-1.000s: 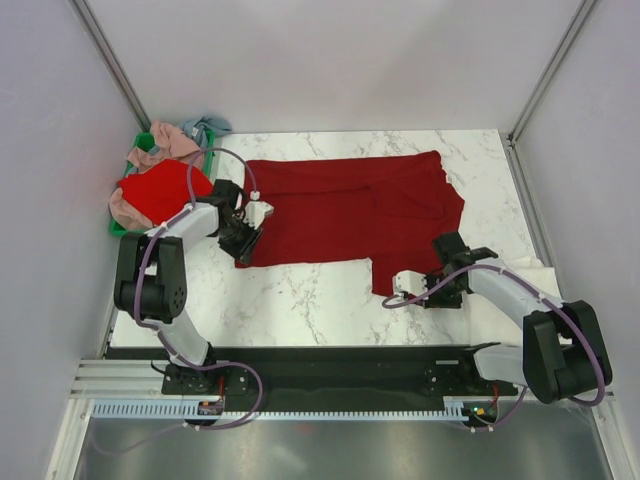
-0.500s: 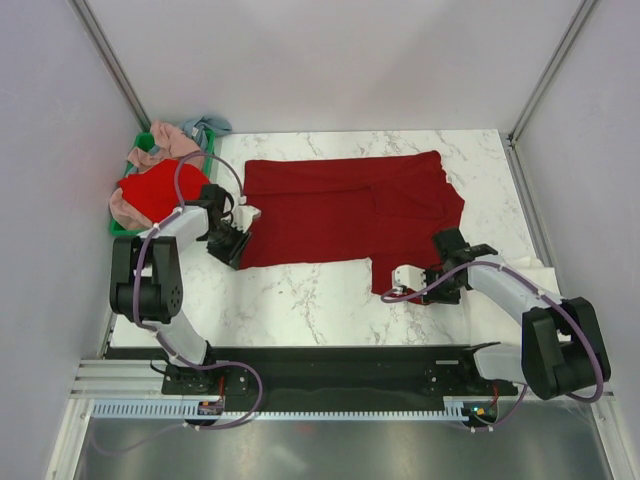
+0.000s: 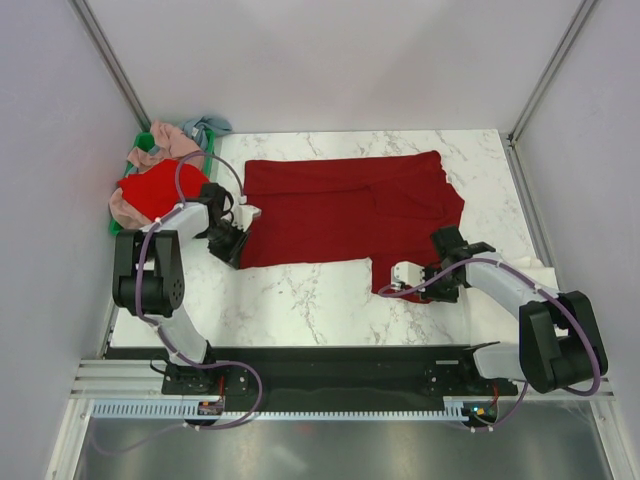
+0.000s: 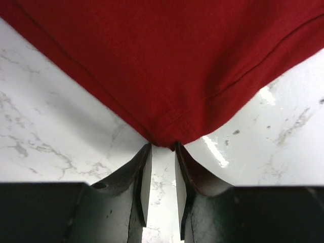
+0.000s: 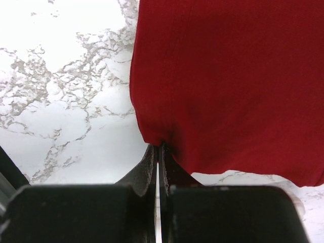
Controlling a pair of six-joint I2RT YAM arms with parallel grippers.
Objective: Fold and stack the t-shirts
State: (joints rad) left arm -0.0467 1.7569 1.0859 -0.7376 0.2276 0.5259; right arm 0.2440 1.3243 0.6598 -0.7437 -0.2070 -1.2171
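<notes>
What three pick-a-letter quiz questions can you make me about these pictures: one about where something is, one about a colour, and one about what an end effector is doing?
1. Where is the green crate?
A. at the far left of the table
B. at the near right
C. in the middle

2. What colour is the t-shirt spread flat?
A. light blue
B. dark red
C. cream

3. What is the right end effector doing?
A. gaping open in the air
B. holding the crate
C. shut on the t-shirt's edge

Answers:
1 A: the top view shows it at the far left.
2 B: every view shows crimson cloth.
3 C: the right wrist view shows its jaws closed with cloth pinched between them.
</notes>
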